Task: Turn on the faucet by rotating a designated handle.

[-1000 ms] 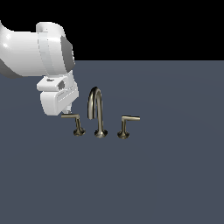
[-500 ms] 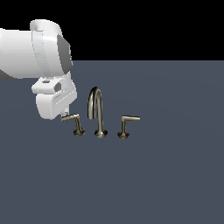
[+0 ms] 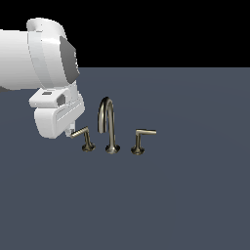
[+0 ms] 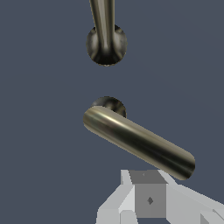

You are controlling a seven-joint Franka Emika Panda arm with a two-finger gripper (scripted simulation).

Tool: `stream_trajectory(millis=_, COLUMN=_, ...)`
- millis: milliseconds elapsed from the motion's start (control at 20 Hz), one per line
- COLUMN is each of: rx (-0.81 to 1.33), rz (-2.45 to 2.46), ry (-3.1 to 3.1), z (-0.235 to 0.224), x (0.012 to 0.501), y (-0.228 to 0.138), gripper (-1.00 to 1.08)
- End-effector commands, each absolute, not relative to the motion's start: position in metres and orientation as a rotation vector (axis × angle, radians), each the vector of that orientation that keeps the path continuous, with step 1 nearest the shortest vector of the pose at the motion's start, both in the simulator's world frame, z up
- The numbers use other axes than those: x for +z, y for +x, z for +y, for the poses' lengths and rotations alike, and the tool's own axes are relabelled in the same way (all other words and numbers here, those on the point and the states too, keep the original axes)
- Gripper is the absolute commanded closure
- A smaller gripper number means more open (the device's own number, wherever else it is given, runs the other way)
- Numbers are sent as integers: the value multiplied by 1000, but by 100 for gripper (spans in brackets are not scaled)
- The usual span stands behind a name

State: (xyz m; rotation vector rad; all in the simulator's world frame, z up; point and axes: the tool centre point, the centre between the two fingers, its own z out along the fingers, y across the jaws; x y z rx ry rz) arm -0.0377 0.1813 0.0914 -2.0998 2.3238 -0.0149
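Since a moment ago, the handle has swung: its thin bar now slants, with its free end dipping toward the white arm, where before it lay more level. The arm has also shifted a little. The fingers sit right at the free end of the bar, and one grey finger tip shows just beside it in the wrist view. I cannot tell whether the fingers are clenched or released, because the arm hides them in the exterior view. Just past the handle's post from the fingers stands the faucet with its tall curved spout. Farther off is the twin handle. All three stand on the dark grey surface.
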Motion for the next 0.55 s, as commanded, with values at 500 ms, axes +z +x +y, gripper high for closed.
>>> stream_trajectory(millis=500, rx=-1, rz=2330, ry=-2106, z=149, x=91, y=-68, gripper=108)
